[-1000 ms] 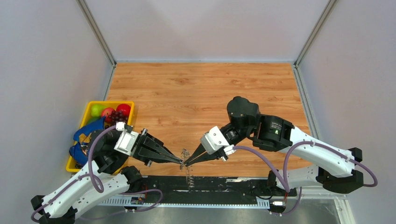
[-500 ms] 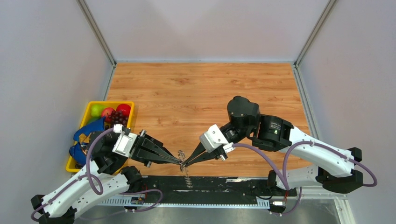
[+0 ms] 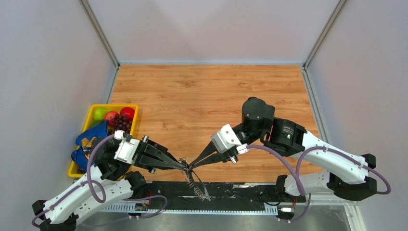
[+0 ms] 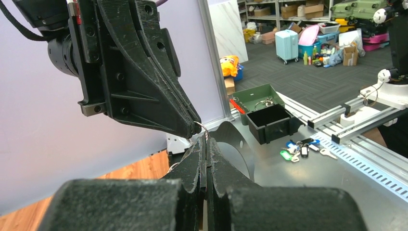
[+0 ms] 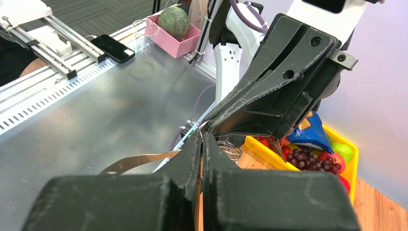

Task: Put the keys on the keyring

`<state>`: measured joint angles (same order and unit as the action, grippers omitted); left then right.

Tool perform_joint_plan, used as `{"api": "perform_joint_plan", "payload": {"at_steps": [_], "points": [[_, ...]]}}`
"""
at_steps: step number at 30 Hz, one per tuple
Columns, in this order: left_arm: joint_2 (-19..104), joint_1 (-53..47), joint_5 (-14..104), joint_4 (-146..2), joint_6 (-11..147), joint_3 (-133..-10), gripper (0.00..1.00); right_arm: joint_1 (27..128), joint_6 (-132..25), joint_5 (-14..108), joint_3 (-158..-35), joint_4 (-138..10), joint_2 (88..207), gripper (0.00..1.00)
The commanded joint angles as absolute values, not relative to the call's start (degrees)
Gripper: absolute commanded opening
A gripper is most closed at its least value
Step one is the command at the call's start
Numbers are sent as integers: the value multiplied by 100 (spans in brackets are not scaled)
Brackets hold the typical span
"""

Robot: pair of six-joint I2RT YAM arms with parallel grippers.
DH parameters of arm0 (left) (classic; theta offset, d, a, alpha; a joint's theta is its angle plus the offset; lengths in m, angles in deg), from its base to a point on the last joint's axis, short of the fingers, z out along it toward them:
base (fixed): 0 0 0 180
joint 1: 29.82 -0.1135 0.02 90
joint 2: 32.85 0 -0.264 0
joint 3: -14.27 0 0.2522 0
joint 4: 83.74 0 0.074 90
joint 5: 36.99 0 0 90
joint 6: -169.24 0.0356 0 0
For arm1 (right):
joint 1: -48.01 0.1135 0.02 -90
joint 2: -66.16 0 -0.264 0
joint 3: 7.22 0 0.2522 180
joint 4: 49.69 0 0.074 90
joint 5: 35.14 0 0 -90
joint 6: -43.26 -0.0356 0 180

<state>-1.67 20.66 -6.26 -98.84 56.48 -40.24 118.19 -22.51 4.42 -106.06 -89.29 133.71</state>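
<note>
My left gripper point(image 3: 184, 166) and right gripper point(image 3: 192, 166) meet tip to tip above the table's near edge, both shut. The keyring point(image 3: 197, 185), a thin grey hoop with a jagged spiral of coiled wire, hangs from that meeting point down over the black rail. In the left wrist view a thin loop of its wire point(image 4: 205, 130) runs from the right gripper's tip point(image 4: 193, 128) into my left gripper point(image 4: 207, 139). In the right wrist view my right gripper point(image 5: 201, 135) touches the left gripper's tip point(image 5: 214, 128), with ring coils point(image 5: 230, 150) beside it. No key can be made out on the ring.
A yellow basket point(image 3: 113, 106) with fruit, grapes and a blue bag stands at the table's left edge, close behind the left wrist. A black rail point(image 3: 240, 190) runs along the near edge. Tagged keys point(image 4: 299, 149) lie on the grey bench beyond the table.
The right gripper has risen a little while the fingertips stay together. The hanging keyring now reaches lower and wider over the rail.
</note>
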Motion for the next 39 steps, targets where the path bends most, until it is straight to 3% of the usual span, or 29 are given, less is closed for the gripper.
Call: {"api": "perform_joint_plan", "payload": {"at_steps": [1, 28, 39], "points": [[-263, 2138, -791, -10095, 5675, -3964, 0, 11748, -2368, 551, -10588, -8367, 13184, 0], [-443, 2154, -308, -10089, 5954, -3921, 0, 11745, -3377, 1319, -9597, -6953, 12794, 0], [-572, 2155, -6, -9959, 6247, -3763, 0, 11745, -4272, 2420, -8837, -5350, 12362, 0]]}}
